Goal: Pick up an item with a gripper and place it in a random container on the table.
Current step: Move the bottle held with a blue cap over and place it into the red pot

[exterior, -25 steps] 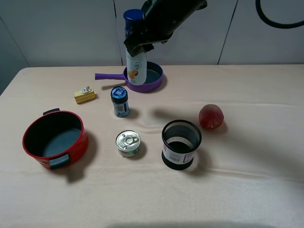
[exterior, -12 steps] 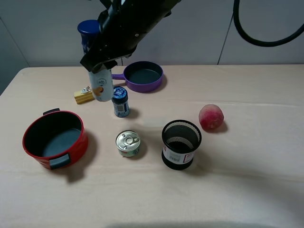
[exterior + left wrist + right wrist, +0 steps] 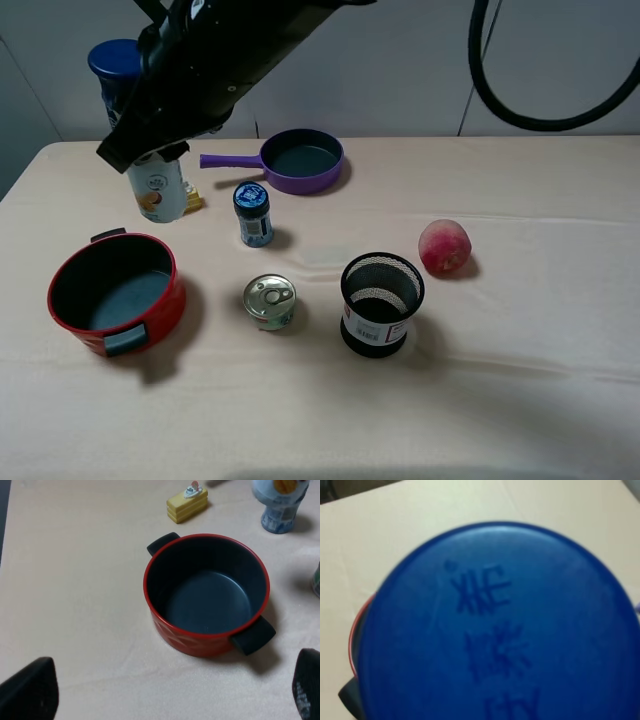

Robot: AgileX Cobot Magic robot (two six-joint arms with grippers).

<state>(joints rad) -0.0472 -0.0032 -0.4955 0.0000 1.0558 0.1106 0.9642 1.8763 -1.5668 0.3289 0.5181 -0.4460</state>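
Observation:
The tall white bottle [image 3: 158, 188] with a dark blue cap [image 3: 114, 60] hangs above the table's [image 3: 520, 400] far left, just behind the red pot [image 3: 64, 308]. My right gripper [image 3: 150, 148] has reached across from the right and is shut on the bottle's upper body. In the right wrist view the blue cap [image 3: 495, 630] fills the frame, with the pot's red rim [image 3: 352, 640] at the edge. The left wrist view looks down into the pot [image 3: 252, 562], whose dark grey inside holds nothing. My left gripper [image 3: 167, 682] stands open short of it. The bottle's base [image 3: 280, 490] shows beyond the pot.
A yellow block [image 3: 187, 505] lies behind the pot, mostly hidden by the bottle in the high view. A blue-lidded jar [image 3: 252, 212], a tin can [image 3: 270, 302], a black mesh cup [image 3: 380, 303], a red fruit [image 3: 444, 246] and a purple pan [image 3: 300, 160] stand mid-table.
My right arm has carried the bottle leftward from over the purple pan, past the jar, to a spot over the yellow block behind the red pot.

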